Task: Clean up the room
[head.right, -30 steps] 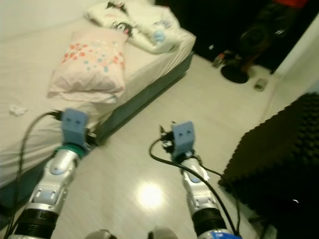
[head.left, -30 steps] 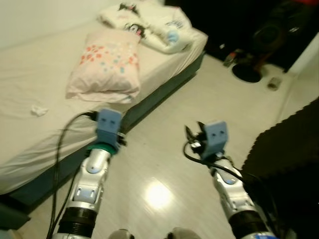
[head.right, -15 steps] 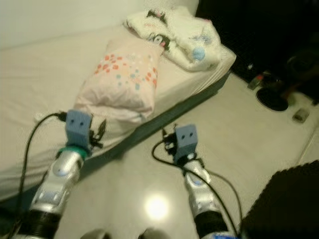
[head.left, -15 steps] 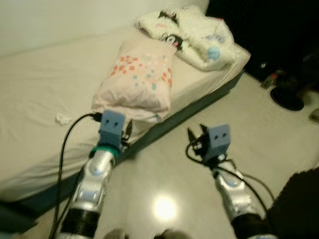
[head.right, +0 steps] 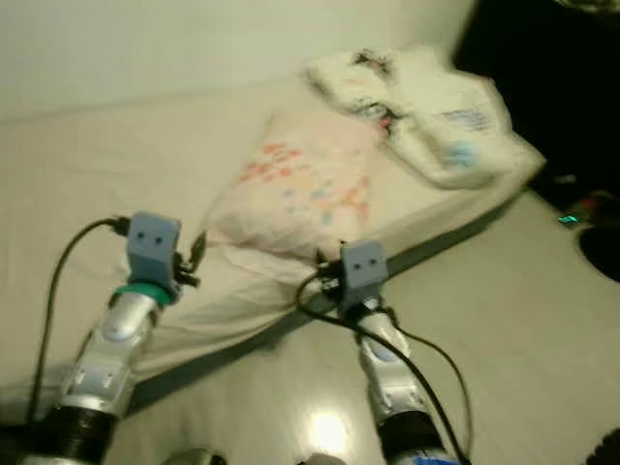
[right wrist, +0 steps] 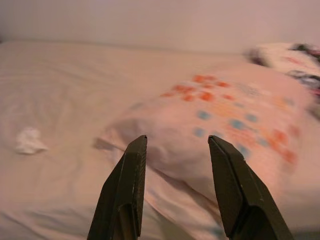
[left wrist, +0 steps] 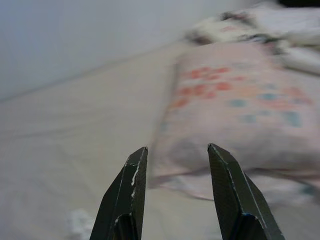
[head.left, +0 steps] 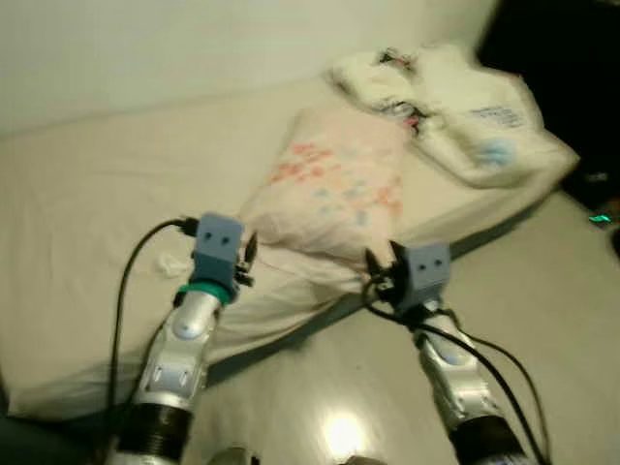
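- Pale beige sheet covers the bed (head.left: 87,213), and on it, just beside the near corner of the pink dotted pillow (head.left: 334,189), lies a small crumpled white scrap (right wrist: 29,140), likely a tissue; we judge it the thing to clear away.
- Our left pincer (left wrist: 176,192) is released, fingers parted and holding nothing, hanging over the sheet short of the pillow.
- Our right pincer (right wrist: 176,187) is likewise released and empty, pointing at the pillow's near edge from the floor side.
- To do this step well, we think we should settle facing the bed until the blur is gone, then bring the left pincer down over the scrap, which sits on the pillow's near, left-hand side.
- The scrap is light and soft, so we would close from above and take care not to pinch the sheet with it.
- Beyond the pillow, toward the dark end of the room, a rumpled white printed quilt (head.left: 455,107) is heaped.
- The pillow's overhanging corner and the left arm's black cable (head.left: 126,291) lie near the scrap and may crowd the reach.
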